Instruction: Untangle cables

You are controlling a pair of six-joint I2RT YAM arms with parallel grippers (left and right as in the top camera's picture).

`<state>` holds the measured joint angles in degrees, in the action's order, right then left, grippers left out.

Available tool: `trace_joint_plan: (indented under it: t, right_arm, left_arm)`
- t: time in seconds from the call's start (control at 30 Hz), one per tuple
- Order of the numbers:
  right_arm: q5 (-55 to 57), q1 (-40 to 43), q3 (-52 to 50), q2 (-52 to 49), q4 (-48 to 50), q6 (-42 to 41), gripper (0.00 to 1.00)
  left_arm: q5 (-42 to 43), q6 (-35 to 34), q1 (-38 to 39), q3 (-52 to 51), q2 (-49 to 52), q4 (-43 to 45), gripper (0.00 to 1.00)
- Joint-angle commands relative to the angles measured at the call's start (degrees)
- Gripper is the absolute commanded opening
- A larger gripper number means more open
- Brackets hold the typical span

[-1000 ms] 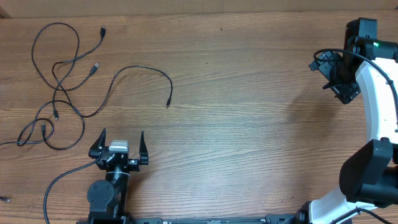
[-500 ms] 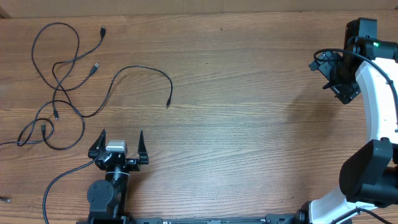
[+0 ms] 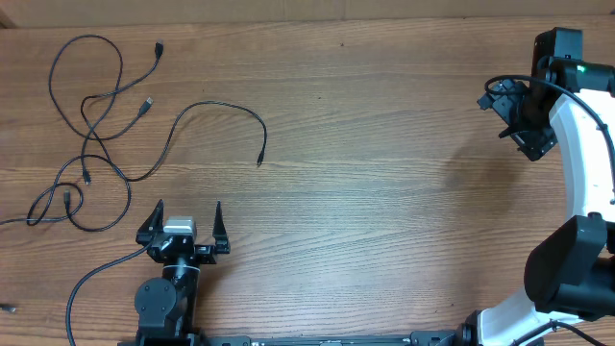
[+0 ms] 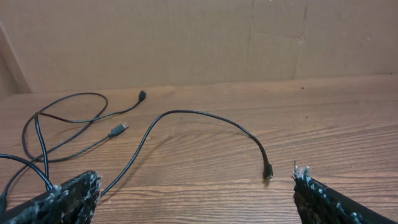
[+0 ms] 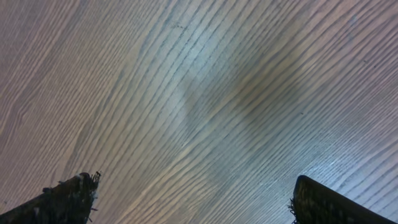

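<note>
the cables (image 3: 93, 137) lie in a loose tangle on the far left part of the wooden counter (image 3: 384, 211), their loops crossing one another in several spots. one strand (image 3: 207, 104) arcs out of the tangle toward the middle of the counter and ends in a small plug (image 3: 259, 162) that lies flat on the wood, apart from the rest. two more ends show at the far side of the tangle: a usb plug (image 3: 147, 102) and, farther back, a darker plug (image 3: 159, 45). another strand runs off the left edge of the overhead view.

the left arm (image 3: 168, 298) sits at the near edge, just on the near side of the tangle and not touching it. the left jaws stand wide apart. in the left wrist view their fingertips (image 4: 68, 199) fill the two lower corners, only wood and cable show between them, and the arcing strand's plug rests just ahead of the right-hand tip. a cardboard wall (image 4: 186, 37) closes off the back of the counter.

the right arm (image 3: 577, 144) is folded at the far right edge, well apart from the cables. the right jaws are also spread wide. in the right wrist view their fingertips (image 5: 68, 199) sit in the lower corners, with only bare wood grain between them.
</note>
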<state>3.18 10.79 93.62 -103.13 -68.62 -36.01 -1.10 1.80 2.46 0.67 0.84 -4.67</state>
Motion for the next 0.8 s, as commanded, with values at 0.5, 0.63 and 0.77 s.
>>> trace_joint_plan:
  t: [0.5, 0.63, 0.77]
  right_arm:
    - [0.2, -0.3, 0.1, 6.3, 19.4, -0.2, 1.0]
    - [0.2, -1.1, -0.3, 8.5, 19.3, -0.2, 1.0]
    - [0.2, -2.3, -5.9, 13.3, 23.1, -0.2, 1.0]
  left_arm:
    - [0.6, -0.7, -0.6, -0.4, -0.6, 0.3, 1.0]
    - [0.5, -0.7, -0.6, -0.4, -0.6, 0.3, 1.0]
    - [0.5, -0.7, -0.6, -0.4, -0.6, 0.3, 1.0]
